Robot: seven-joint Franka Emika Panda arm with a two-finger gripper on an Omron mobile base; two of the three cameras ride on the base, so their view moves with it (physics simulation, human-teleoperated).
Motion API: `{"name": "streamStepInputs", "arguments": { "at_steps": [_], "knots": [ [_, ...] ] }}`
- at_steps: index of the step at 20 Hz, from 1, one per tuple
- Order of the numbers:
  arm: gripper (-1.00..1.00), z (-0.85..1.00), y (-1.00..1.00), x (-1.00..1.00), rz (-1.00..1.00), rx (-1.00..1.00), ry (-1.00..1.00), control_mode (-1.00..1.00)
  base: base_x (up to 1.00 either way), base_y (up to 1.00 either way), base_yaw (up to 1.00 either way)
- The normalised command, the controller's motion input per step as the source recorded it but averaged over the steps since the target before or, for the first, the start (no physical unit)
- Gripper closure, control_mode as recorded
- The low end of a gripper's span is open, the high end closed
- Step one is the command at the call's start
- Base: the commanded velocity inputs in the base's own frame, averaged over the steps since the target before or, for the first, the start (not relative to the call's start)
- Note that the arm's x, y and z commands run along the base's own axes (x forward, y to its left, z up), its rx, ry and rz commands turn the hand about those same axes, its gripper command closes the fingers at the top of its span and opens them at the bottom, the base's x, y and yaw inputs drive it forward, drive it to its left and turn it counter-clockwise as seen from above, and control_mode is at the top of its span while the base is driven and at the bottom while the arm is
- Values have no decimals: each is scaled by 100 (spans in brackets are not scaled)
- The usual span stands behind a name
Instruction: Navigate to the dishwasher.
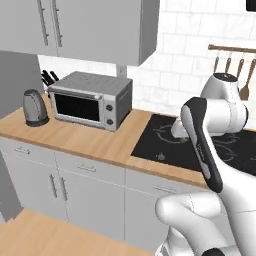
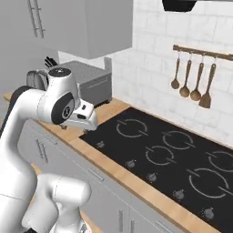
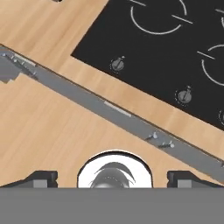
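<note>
No mid-grey panel with a long black bar handle is in sight, so the dishwasher is out of view. My arm is folded in front of the wooden counter point(image 1: 95, 142). The gripper point(image 3: 113, 178) points down at the floor in front of the black cooktop point(image 3: 166, 48). Its two dark fingertips point(image 3: 43, 177) stand wide apart at the bottom of the hand view, open, with nothing between them. The hand point(image 2: 84, 116) hangs in front of the cooktop.
A silver microwave point(image 1: 90, 100), a kettle point(image 1: 34, 107) and a knife block point(image 1: 49, 78) stand on the counter at left. Light grey cabinet doors point(image 1: 92, 200) with short silver handles run below, over a wood floor point(image 1: 45, 235). Wooden utensils point(image 2: 191, 84) hang on the tiled wall.
</note>
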Motion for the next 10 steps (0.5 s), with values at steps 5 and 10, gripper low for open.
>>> {"name": "streamStepInputs", "arguments": {
  "at_steps": [5, 10],
  "knots": [
    [-100, 0, 0, 0, 0, 0, 0, 100, -75, 45, 68],
    [-100, 0, 0, 0, 0, 0, 0, 100, -48, 65, 55]
  ]
}}
